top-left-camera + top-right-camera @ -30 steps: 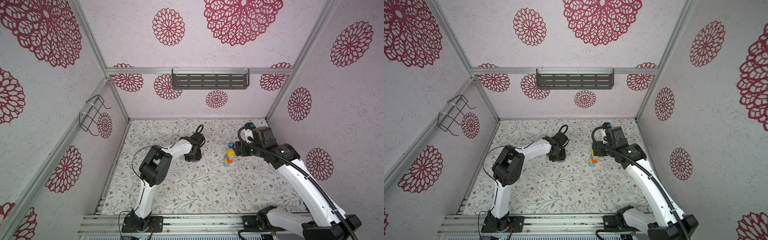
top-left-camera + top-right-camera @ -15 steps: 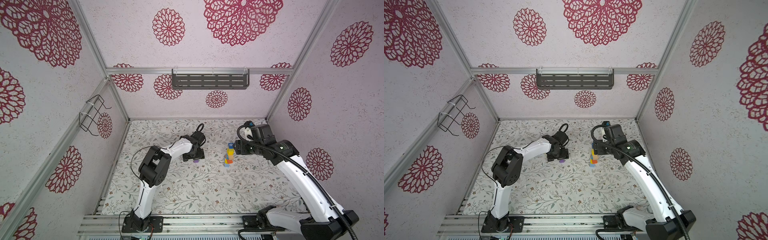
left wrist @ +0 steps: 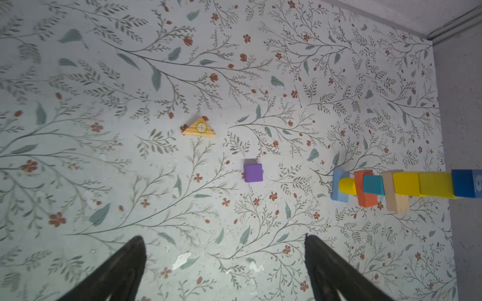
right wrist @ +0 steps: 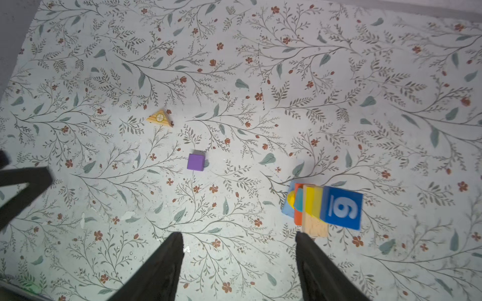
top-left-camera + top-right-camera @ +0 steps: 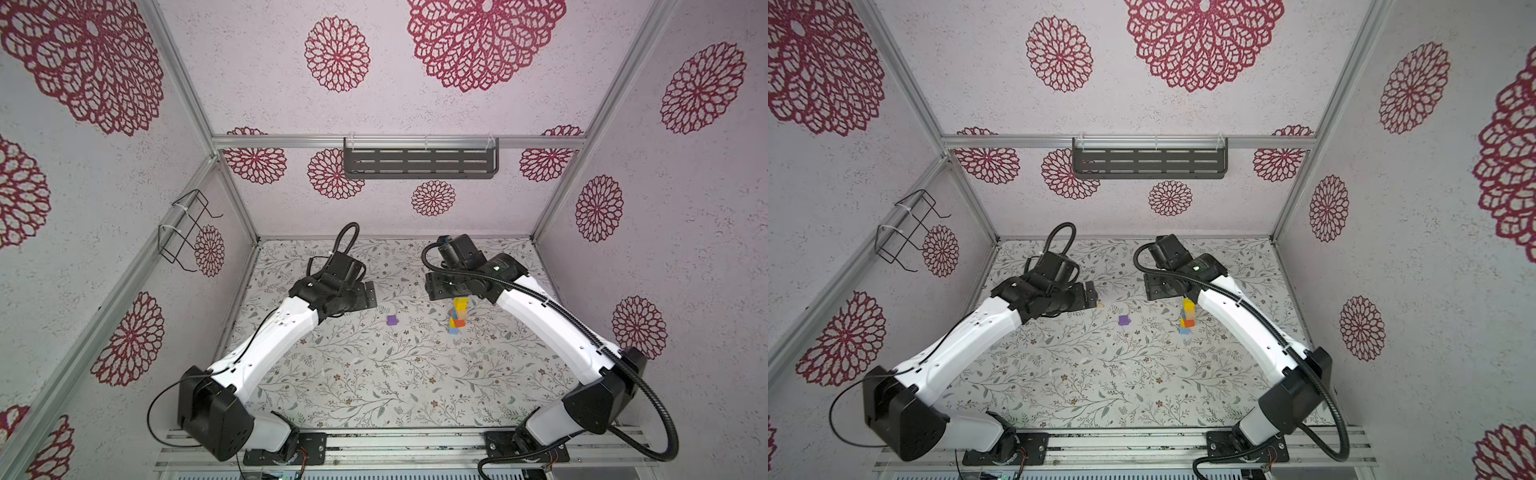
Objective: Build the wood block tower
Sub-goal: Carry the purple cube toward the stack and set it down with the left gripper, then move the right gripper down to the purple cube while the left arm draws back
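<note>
Your left hand (image 3: 223, 237) is spread wide and empty above the worktop (image 5: 374, 382). Your right hand (image 4: 237, 233) is parted too, gripping nothing. The wood block tower (image 5: 457, 313) stands right of centre in both top views, close by the right hand, with the blue "6" cube (image 4: 341, 208) on top. A purple cube (image 5: 391, 320) lies apart to its left, and a tan triangle (image 3: 199, 128) lies farther off.
</note>
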### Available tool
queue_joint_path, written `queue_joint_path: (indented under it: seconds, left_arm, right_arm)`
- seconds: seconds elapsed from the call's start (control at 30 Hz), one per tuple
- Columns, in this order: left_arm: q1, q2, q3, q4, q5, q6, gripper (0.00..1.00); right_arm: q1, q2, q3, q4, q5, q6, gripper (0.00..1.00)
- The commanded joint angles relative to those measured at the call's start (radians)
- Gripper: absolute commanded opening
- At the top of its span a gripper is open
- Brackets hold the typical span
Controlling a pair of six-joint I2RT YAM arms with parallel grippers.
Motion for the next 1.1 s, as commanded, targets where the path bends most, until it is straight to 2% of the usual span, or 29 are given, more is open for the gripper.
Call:
queue_joint_path:
  seconds: [0.0, 0.13, 0.37, 0.7, 1.07]
  left_arm:
    - [0.074, -0.093, -0.030, -0.061, 0.017, 0.078, 0.97]
    - [0.157, -0.154, -0.040, -0.127, 0.039, 0.127, 0.97]
    - [0.266, -0.222, -0.122, -0.135, 0.093, 0.180, 0.97]
    - [0.274, -0.281, -0.171, -0.086, 0.105, 0.174, 0.97]
    - [0.273, -0.334, -0.196, -0.083, 0.103, 0.177, 0.97]
  right_arm:
    - [0.001, 0.056, 0.030, 0.003, 0.032, 0.094, 0.70]
    - [0.037, 0.148, 0.062, 0.008, 0.039, 0.149, 0.67]
    - [0.092, 0.352, 0.179, -0.010, 0.048, 0.229, 0.63]
    - [0.127, 0.509, 0.277, -0.006, 0.060, 0.309, 0.65]
    - [0.152, 0.596, 0.286, 0.008, 0.047, 0.345, 0.65]
